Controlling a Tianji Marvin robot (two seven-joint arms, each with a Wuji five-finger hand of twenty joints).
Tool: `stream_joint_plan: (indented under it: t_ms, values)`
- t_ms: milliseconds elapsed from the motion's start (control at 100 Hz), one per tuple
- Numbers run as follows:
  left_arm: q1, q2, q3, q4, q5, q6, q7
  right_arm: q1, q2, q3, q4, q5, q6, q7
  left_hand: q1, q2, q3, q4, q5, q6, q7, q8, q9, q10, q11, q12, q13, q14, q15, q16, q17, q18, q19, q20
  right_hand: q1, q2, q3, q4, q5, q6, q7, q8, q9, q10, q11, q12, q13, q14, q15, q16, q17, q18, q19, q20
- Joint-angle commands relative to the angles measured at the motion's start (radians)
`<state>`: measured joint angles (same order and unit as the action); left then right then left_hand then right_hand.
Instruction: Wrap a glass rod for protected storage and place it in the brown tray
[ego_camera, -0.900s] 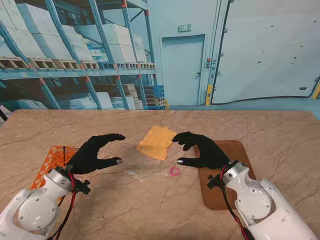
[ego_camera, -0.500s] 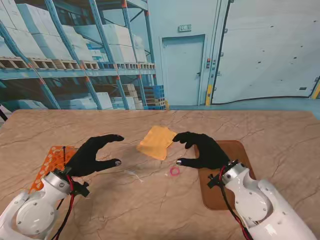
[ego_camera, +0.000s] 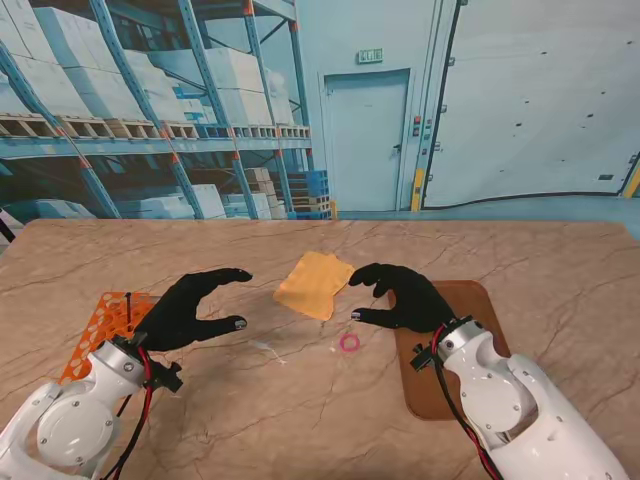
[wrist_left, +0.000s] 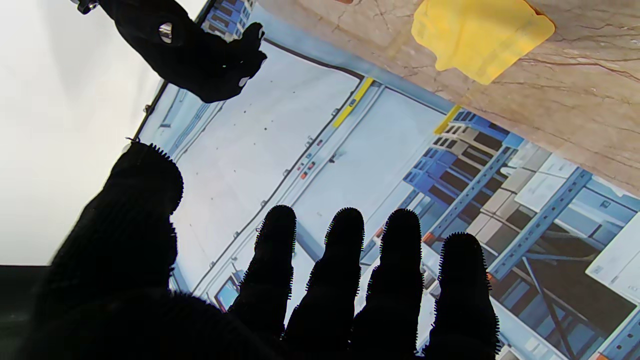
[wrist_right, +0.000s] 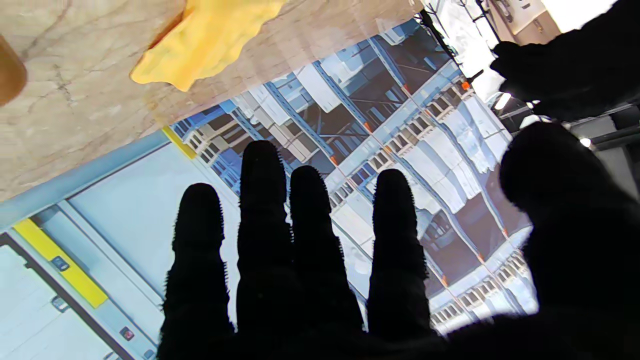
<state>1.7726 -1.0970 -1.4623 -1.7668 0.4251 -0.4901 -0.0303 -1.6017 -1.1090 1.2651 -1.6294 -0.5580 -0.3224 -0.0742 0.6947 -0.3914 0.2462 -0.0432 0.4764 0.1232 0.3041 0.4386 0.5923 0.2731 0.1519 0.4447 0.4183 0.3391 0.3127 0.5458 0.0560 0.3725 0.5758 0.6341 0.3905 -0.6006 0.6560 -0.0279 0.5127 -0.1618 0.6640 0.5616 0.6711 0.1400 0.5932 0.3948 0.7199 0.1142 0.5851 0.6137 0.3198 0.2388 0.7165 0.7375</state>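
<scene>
A yellow cloth lies flat on the marble table between my two hands; both wrist views show the cloth too. A faint clear glass rod lies on the table nearer to me than the cloth. A small pink rubber band lies to its right. My left hand hovers open to the left of the cloth, fingers spread, holding nothing. My right hand hovers open beside the cloth's right edge, over the brown tray's far-left corner.
An orange perforated rack sits at the left, partly under my left forearm. The brown tray lies partly under my right arm. The table's far edge meets a warehouse backdrop.
My right hand has shifted slightly farther from me and to the left, toward the cloth. My left hand has barely moved. Cloth, rod and band have stayed put.
</scene>
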Motion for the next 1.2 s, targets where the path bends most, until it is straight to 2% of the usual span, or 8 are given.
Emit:
stream_joint_plan:
  t_ms: [0, 290, 520, 700, 800, 880, 1020, 1190]
  values:
    - [0.006, -0.003, 0.002, -0.01, -0.001, 0.004, 0.001, 0.009, -0.004, -0.011, 0.009, -0.003, 0.02, 0.008, -0.026, 0.004, 0.016, 0.007, -0.007, -0.03, 0.01, -0.007, 0.013, -0.023, 0.008, -0.001, 0.008, -0.018, 0.011, 0.015, -0.002, 0.001, 0.014, 0.014, 0.032, -0.018, -0.009, -0.018, 0.03, -0.001, 0.003, -0.006, 0.018, 0.012, 0.026, 0.006, -0.011, 0.003, 0.029, 0.005, 0.007, -0.007, 0.027, 0.019]
    - [0.015, -0.006, -0.002, -0.018, 0.005, 0.005, 0.016, 0.107, 0.0, -0.123, 0.078, -0.112, 0.097, -0.016, -0.025, 0.007, 0.015, 0.007, -0.001, -0.032, 0.012, -0.006, 0.017, -0.026, 0.009, 0.001, 0.01, -0.022, 0.013, 0.015, -0.001, -0.003, 0.016, 0.013, 0.066, -0.027, 0.021, -0.021, 0.108, 0.019, 0.024, 0.004, 0.033, 0.041, 0.148, 0.051, -0.012, 0.019, 0.215, 0.079, 0.016, -0.021, 0.174, 0.008]
    - [0.017, -0.007, -0.001, -0.024, -0.005, 0.016, 0.013, 0.272, -0.001, -0.321, 0.232, -0.265, 0.174, -0.111, -0.022, 0.01, 0.012, 0.007, -0.001, -0.031, 0.011, -0.005, 0.016, -0.025, 0.01, 0.002, 0.008, -0.021, 0.015, 0.016, -0.004, -0.005, 0.017, 0.012, 0.045, -0.023, 0.047, -0.019, 0.121, 0.019, 0.057, 0.012, 0.03, 0.049, 0.214, 0.063, -0.002, 0.017, 0.289, 0.085, 0.015, -0.017, 0.258, -0.038]
    - [0.022, -0.007, -0.004, -0.031, -0.012, 0.012, 0.011, 0.385, -0.029, -0.463, 0.322, -0.196, 0.236, -0.108, -0.021, 0.016, 0.006, 0.006, 0.002, -0.027, 0.01, -0.005, 0.019, -0.025, 0.012, 0.002, 0.01, -0.023, 0.017, 0.017, -0.001, -0.007, 0.02, 0.012, 0.075, -0.052, 0.123, -0.027, 0.102, 0.022, 0.082, 0.002, -0.042, 0.078, 0.343, 0.116, -0.059, 0.012, 0.448, 0.136, -0.015, -0.055, 0.38, -0.071]
    - [0.022, -0.007, -0.004, -0.032, -0.014, 0.014, 0.011, 0.444, -0.04, -0.532, 0.373, -0.201, 0.25, -0.126, -0.018, 0.017, 0.002, 0.007, 0.002, -0.027, 0.009, -0.006, 0.017, -0.024, 0.012, 0.002, 0.009, -0.023, 0.017, 0.017, -0.003, -0.008, 0.019, 0.011, 0.078, -0.073, 0.191, -0.036, 0.082, 0.014, 0.093, -0.002, -0.063, 0.087, 0.439, 0.177, -0.067, -0.007, 0.575, 0.19, -0.014, -0.079, 0.465, -0.058]
    - [0.022, -0.007, -0.004, -0.033, -0.018, 0.018, 0.01, 0.492, -0.05, -0.582, 0.414, -0.201, 0.251, -0.134, -0.016, 0.02, -0.002, 0.007, 0.003, -0.026, 0.008, -0.006, 0.019, -0.023, 0.013, 0.002, 0.01, -0.022, 0.018, 0.017, -0.003, -0.007, 0.019, 0.01, 0.09, -0.093, 0.23, -0.04, 0.043, -0.024, 0.097, -0.007, -0.068, 0.085, 0.512, 0.238, -0.058, -0.036, 0.68, 0.243, -0.007, -0.1, 0.546, -0.031]
    - [0.021, -0.007, -0.004, -0.034, -0.021, 0.022, 0.007, 0.575, -0.065, -0.673, 0.483, -0.195, 0.251, -0.128, -0.013, 0.025, -0.009, 0.007, 0.004, -0.025, 0.006, -0.007, 0.018, -0.023, 0.012, 0.002, 0.008, -0.022, 0.017, 0.016, -0.003, -0.008, 0.019, 0.01, 0.124, -0.119, 0.322, -0.038, 0.011, -0.087, 0.105, -0.014, -0.065, 0.085, 0.557, 0.289, -0.032, -0.049, 0.719, 0.284, 0.002, -0.11, 0.61, -0.005]
    - [0.017, -0.007, -0.003, -0.032, -0.026, 0.026, 0.004, 0.657, -0.094, -0.775, 0.565, -0.177, 0.279, -0.12, -0.009, 0.031, -0.02, 0.008, 0.007, -0.024, 0.004, -0.007, 0.022, -0.021, 0.012, 0.002, 0.01, -0.02, 0.018, 0.016, -0.003, -0.006, 0.019, 0.009, 0.141, -0.123, 0.375, -0.036, 0.007, -0.075, 0.114, -0.021, -0.064, 0.106, 0.577, 0.308, -0.023, -0.036, 0.729, 0.306, 0.0, -0.098, 0.638, 0.001]
